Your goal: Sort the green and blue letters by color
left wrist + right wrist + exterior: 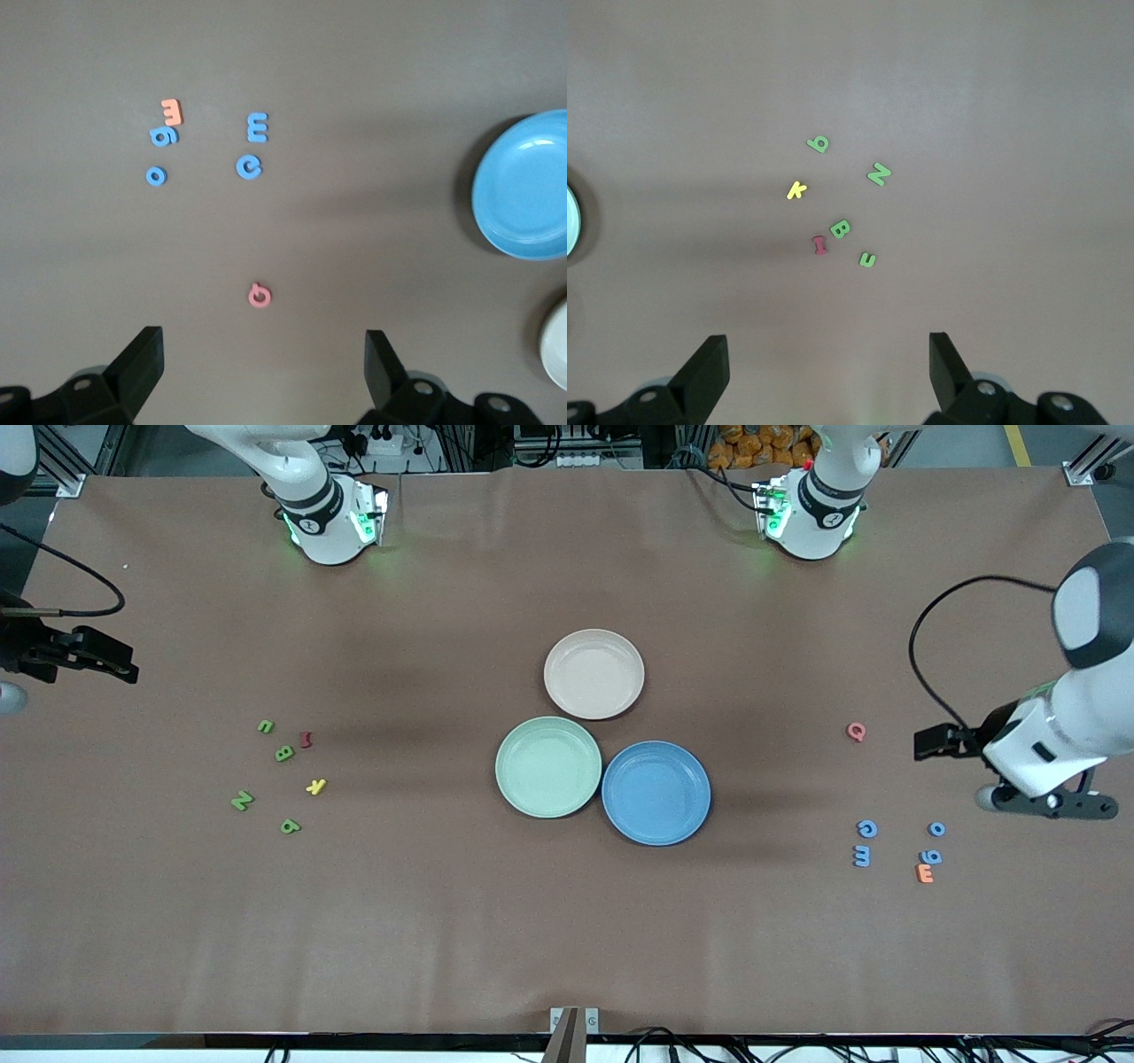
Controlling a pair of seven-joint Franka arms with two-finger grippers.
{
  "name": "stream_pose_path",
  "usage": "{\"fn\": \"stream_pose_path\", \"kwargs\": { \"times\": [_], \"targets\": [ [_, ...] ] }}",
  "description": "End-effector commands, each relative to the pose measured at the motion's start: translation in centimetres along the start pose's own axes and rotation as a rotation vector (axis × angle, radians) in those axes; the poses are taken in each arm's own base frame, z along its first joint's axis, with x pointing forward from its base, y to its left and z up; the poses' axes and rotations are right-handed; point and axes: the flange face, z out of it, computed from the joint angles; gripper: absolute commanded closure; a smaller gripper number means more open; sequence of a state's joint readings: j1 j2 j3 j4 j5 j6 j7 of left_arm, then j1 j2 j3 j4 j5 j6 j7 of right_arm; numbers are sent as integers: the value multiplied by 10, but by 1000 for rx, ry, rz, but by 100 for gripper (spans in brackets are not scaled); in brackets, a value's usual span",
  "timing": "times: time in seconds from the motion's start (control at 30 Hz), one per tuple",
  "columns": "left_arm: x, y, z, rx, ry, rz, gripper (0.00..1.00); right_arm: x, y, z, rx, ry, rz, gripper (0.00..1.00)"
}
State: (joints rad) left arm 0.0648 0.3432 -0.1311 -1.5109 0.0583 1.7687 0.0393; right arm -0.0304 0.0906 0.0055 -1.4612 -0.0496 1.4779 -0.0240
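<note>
— Four green letters (275,775) lie near your table's right-arm end; four blue letters (895,841) near its left-arm end.
— Claws?
— Left gripper (264,372) and right gripper (828,372) both gape wide, holding nothing.

The right hand (828,372) hangs above the brown counter (992,106), its two dark fingers (709,367) spread wide with nothing between them. Below lie four green letters (841,229) in a loose cluster, with a yellow letter (796,190) and a dark red letter (820,245) among them, none touching. A pale green plate (571,221) shows at the frame's edge.
</note>
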Motion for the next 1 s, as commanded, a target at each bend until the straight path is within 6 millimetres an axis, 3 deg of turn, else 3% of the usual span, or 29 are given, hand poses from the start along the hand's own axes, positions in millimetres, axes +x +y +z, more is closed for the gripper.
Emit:
{"fn": "stream_pose_path", "kwargs": {
  "times": [0.0,0.2,0.4,0.67,0.87,0.97],
  "targets": [
    [-2,-24,40,14,15,-15,0,-2,0,-6,17,16,18,0],
    [-4,-40,114,5,41,-35,0,7,1,2,16,45,19,0],
    [2,-47,182,-13,23,-51,0,25,8,30,18,58,31,0],
    [8,-51,221,-25,34,-64,0,43,33,91,78,131,95,0],
    [12,-49,237,-29,45,-72,0,50,36,128,75,146,104,0],
    [14,-48,245,-31,52,-77,0,54,48,153,73,156,126,0]
  ]
}}
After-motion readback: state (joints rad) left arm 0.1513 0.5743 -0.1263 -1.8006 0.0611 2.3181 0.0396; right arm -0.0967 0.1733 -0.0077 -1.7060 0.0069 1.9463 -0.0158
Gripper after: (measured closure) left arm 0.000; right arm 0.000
